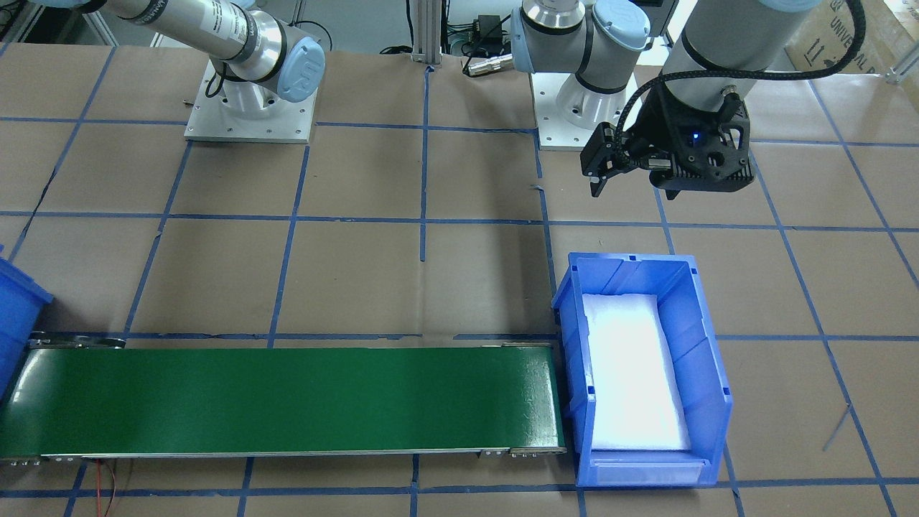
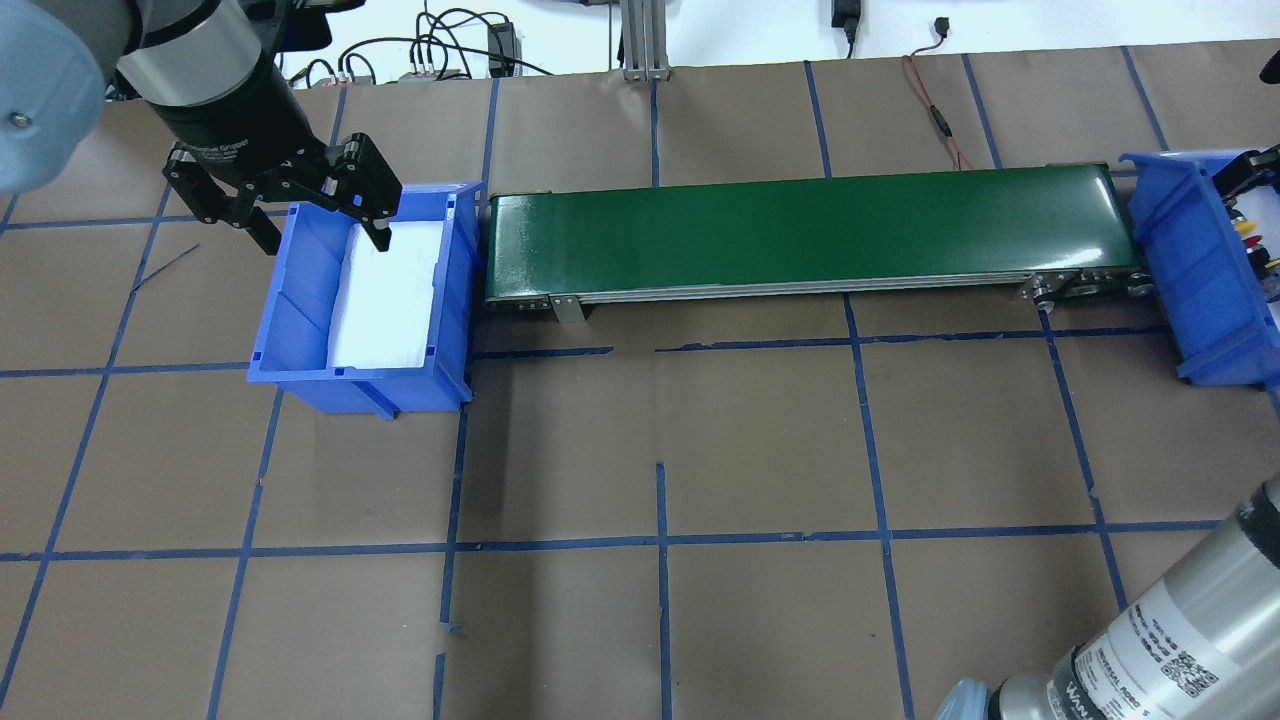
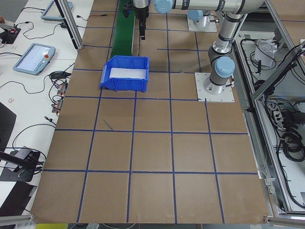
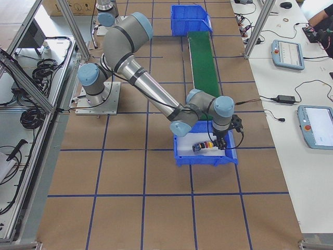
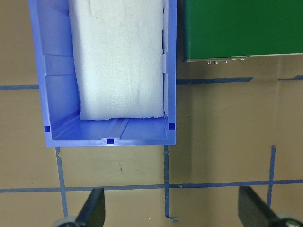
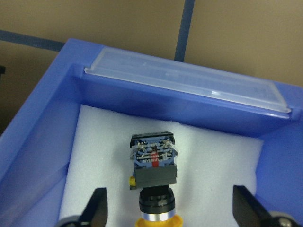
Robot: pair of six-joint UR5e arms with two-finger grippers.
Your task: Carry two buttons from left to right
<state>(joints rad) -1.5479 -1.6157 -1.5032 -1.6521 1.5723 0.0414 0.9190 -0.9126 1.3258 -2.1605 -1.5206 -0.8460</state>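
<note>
— Right gripper [image 6: 171, 207] hangs with fingers spread wide over the yellow-capped push-button switch [image 6: 154, 177], which lies on white foam [image 6: 213, 161] inside the blue plastic bin [image 6: 38, 142].
— Light and rigid, I'd judge; the cap looks slick. Pinch the square black block, sparing the exposed terminals.

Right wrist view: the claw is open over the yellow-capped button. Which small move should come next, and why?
Probably lift the right claw up and away from the yellow-capped push-button switch. Its fingers stand open on either side of the switch, which lies ungripped on the white foam pad in the blue plastic bin.
</note>
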